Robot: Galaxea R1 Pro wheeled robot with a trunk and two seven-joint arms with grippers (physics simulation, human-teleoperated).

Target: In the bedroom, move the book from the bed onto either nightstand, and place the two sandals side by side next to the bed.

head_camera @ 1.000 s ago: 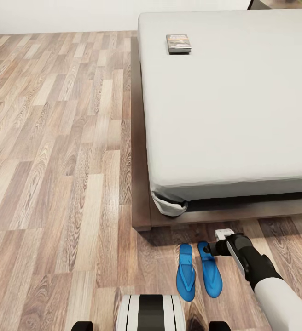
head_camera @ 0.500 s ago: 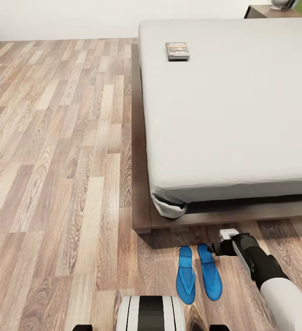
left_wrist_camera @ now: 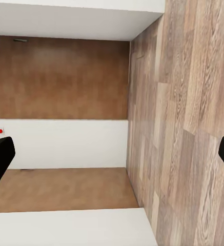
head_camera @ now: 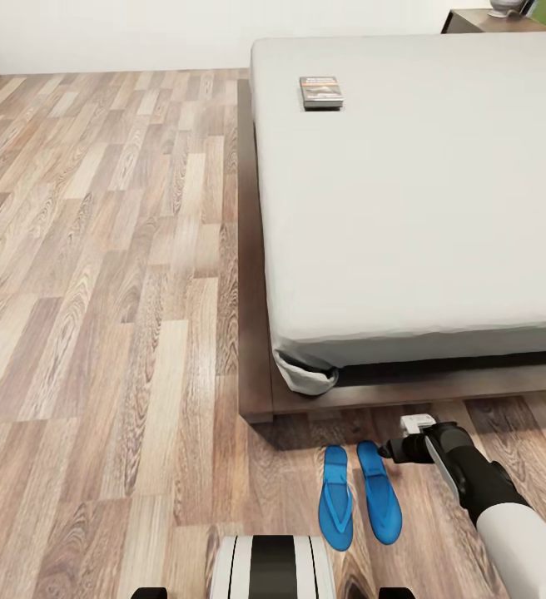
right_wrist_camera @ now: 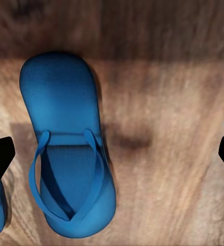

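- Two blue sandals (head_camera: 359,494) lie side by side on the wood floor (head_camera: 106,316), near the bed (head_camera: 414,200) foot.
- Our right gripper (right_wrist_camera: 112,154) hangs spread wide just right of them, holding nothing.
- Our left gripper (left_wrist_camera: 112,154) is spread too.
- We see the book (head_camera: 321,91) far up the mattress, by its left edge.

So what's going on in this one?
A robot is tidying a bedroom. Two blue sandals lie side by side on the wood floor by the corner of the bed. The right gripper hovers beside them, jaws open and empty. The book lies on the mattress, not yet moved to a nightstand.
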